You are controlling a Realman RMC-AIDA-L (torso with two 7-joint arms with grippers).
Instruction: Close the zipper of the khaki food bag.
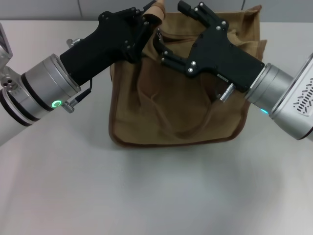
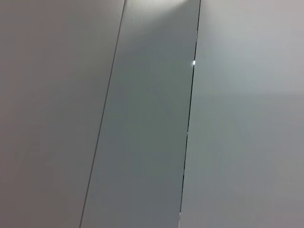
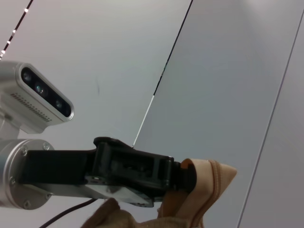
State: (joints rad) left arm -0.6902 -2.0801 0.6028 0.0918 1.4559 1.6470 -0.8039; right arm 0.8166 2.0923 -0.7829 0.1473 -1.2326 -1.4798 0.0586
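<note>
Khaki food bag (image 1: 181, 105) — upright at table's (image 1: 146, 191) far centre. Left gripper (image 1: 146, 22) pinches bag's far-left top corner. Right gripper (image 1: 168, 36) — fingers spread, over bag mouth, holding nothing.

The bag (image 1: 181, 98) stands on the table (image 1: 146, 191), toward its far side. The left gripper (image 1: 146, 22) is at the bag's top left corner, clamped on the fabric there. The right gripper (image 1: 168, 39) hangs over the bag's top, right of the left one.
</note>
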